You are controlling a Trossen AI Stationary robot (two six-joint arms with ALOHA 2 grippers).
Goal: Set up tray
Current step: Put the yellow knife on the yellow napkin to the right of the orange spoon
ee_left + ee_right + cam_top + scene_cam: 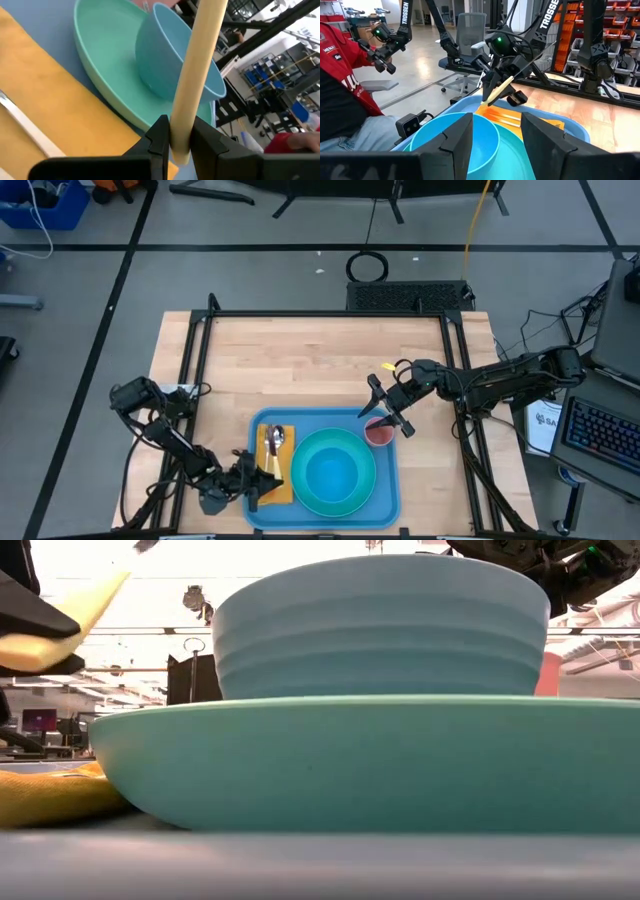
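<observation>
The light-blue tray (pixel 385 490) lies at the table's near edge. On it are a turquoise plate (pixel 362 480) with a blue bowl (pixel 333 472) in it, a yellow napkin (pixel 280 492) with a spoon (pixel 275 442) at the left, and a red cup (pixel 380 434) at the far right corner. My left gripper (pixel 180 137) hovers over the napkin's near part, shut on a long cream-coloured utensil (pixel 200 60). My right gripper (pixel 495 142) hangs open above the tray's far right, beside the cup, holding nothing. My left gripper pinches the cream utensil near one end (pixel 181 120) between its two fingers, which lie across it; a short stub sticks out past them. The fingers come from the table's left, nearly level. The utensil (pixel 497 91) is slanted and lifted clear above the napkin.
Bare wooden tabletop (pixel 300 360) stretches behind the tray, framed by black rails. A person in red (pixel 340 85) sits beyond the table's near edge. A keyboard (pixel 600 435) lies off the table at the right.
</observation>
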